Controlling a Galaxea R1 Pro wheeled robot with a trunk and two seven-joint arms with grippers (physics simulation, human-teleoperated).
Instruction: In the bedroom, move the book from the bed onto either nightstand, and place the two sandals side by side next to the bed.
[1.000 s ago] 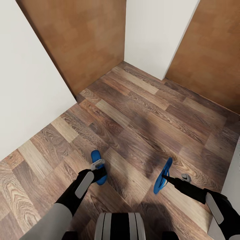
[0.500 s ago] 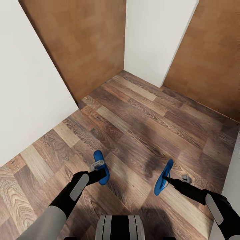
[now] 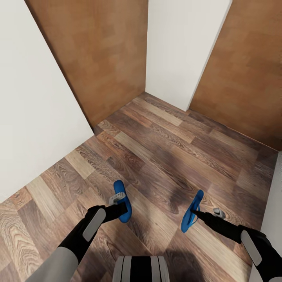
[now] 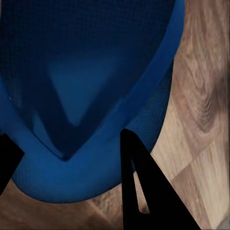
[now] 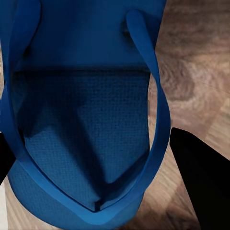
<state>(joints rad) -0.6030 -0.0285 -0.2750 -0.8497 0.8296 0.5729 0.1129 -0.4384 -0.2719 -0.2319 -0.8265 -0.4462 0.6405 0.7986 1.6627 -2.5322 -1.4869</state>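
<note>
carrying one blue sandal in each gripper, the robot faces a bedroom corner. left gripper [image 3: 118, 203] has its jaws closed on the left sandal [image 3: 122, 200]; right gripper [image 3: 194, 213] on the right sandal [image 3: 192, 211], both above the wood floor [image 3: 156, 156]. neither is placed yet. white walls [image 3: 35, 117] and brown doors [image 3: 98, 51] block ahead.
</note>
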